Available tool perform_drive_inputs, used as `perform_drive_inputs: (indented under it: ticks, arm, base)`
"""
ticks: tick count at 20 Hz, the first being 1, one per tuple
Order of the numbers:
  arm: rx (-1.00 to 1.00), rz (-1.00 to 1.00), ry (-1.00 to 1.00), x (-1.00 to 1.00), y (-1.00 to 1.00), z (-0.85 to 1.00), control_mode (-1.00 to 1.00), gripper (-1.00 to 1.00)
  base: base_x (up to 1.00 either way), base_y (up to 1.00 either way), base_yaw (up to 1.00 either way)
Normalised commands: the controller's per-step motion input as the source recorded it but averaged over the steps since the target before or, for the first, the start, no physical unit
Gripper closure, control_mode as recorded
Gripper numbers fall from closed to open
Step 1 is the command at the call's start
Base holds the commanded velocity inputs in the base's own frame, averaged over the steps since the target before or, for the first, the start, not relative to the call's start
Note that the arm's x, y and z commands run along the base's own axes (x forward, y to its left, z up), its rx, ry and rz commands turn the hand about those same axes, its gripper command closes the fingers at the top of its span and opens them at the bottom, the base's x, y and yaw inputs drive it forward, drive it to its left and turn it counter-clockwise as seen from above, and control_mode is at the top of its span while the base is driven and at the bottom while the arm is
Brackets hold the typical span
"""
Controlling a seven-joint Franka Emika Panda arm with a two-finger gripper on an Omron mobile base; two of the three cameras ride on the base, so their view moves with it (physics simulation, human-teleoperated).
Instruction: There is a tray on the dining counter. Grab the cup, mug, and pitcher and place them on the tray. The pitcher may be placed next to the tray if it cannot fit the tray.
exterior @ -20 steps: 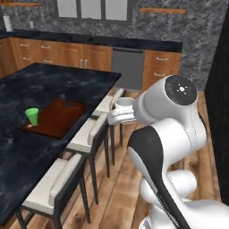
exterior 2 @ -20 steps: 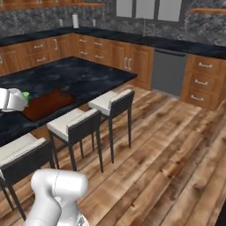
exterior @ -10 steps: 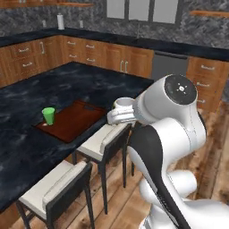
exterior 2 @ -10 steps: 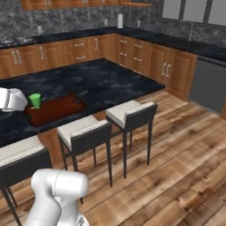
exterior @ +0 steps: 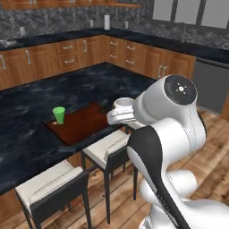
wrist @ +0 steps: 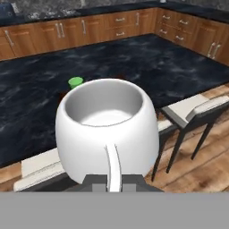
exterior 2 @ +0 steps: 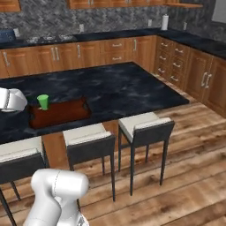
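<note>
My gripper [wrist: 114,185] is shut on the handle of the white mug [wrist: 107,129], which stands upright in front of the hand camera. In the left base view the mug [exterior: 122,105] hangs at the gripper [exterior: 117,118], above the near edge of the dining counter [exterior: 27,134] and just right of the tray [exterior: 82,125]. The green cup [exterior: 58,114] stands upright on the tray's left end. From the right base view the cup [exterior 2: 43,101] sits at the left of the tray [exterior 2: 62,112] on the dining counter [exterior 2: 123,88]. A bit of the cup [wrist: 75,82] peeks over the mug's rim. The pitcher is out of view.
Cushioned stools [exterior: 109,147] [exterior: 49,183] line the near side of the dining counter, below the arm; three stools [exterior 2: 143,126] [exterior 2: 86,134] [exterior 2: 17,150] appear from the right. Wooden wall cabinets [exterior 2: 119,48] with a black top run along the back. Wood floor lies to the right.
The whole picture has shifted, so the base has driven: the counter and tray now lie nearer and more in front of the arm. The mug stays in the shut gripper.
</note>
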Motion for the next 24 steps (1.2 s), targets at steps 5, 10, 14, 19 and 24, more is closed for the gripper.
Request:
perform_drive_inputs:
  ticks: [5,10,14,19,24]
  arm:
    - [0.00,0.00,0.00,0.00,0.00,0.00,1.00,1.00]
    - [0.00,0.00,0.00,0.00,0.00,0.00,1.00,1.00]
    - [0.00,0.00,0.00,0.00,0.00,0.00,1.00,1.00]
    - [0.00,0.00,0.00,0.00,0.00,0.00,1.00,1.00]
    - [0.00,0.00,0.00,0.00,0.00,0.00,1.00,1.00]
  base:
    - [0.39,-0.57,0.46]
    - [0.57,-0.42,0.46]
    - [0.86,-0.14,0.32]
    - [0.91,-0.02,0.23]
    - [0.82,0.00,0.21]
